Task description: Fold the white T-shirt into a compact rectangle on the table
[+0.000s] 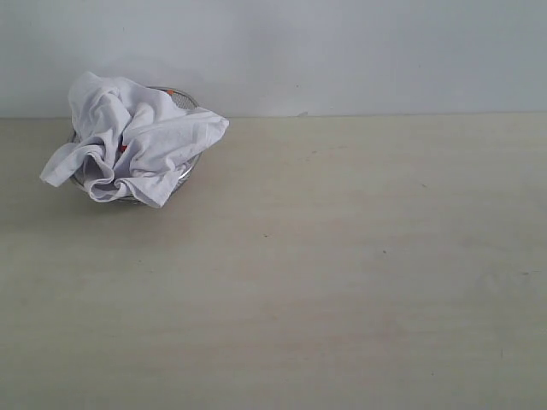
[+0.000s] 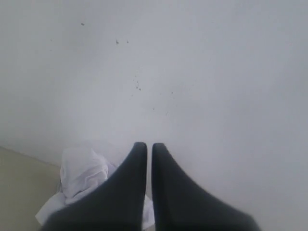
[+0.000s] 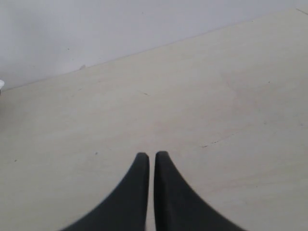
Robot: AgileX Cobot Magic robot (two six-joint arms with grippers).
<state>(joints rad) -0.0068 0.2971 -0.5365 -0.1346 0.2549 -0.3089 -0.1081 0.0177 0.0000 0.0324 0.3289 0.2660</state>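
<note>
The white T-shirt (image 1: 132,141) lies crumpled in a heap in a round wire basket at the far left of the table (image 1: 342,273), spilling over its rim. A little orange-red (image 1: 171,90) shows at the basket's rim and among the folds. Neither arm shows in the exterior view. My left gripper (image 2: 145,144) is shut with nothing between its dark fingers; part of the T-shirt (image 2: 79,175) shows beyond and beside them, apart from the tips. My right gripper (image 3: 149,154) is shut and empty above bare table (image 3: 192,106), far from the shirt.
The wire-mesh basket (image 1: 184,100) under the shirt stands close to the pale back wall (image 1: 342,51). The wall fills most of the left wrist view. The table stretches wide to the right and towards the front.
</note>
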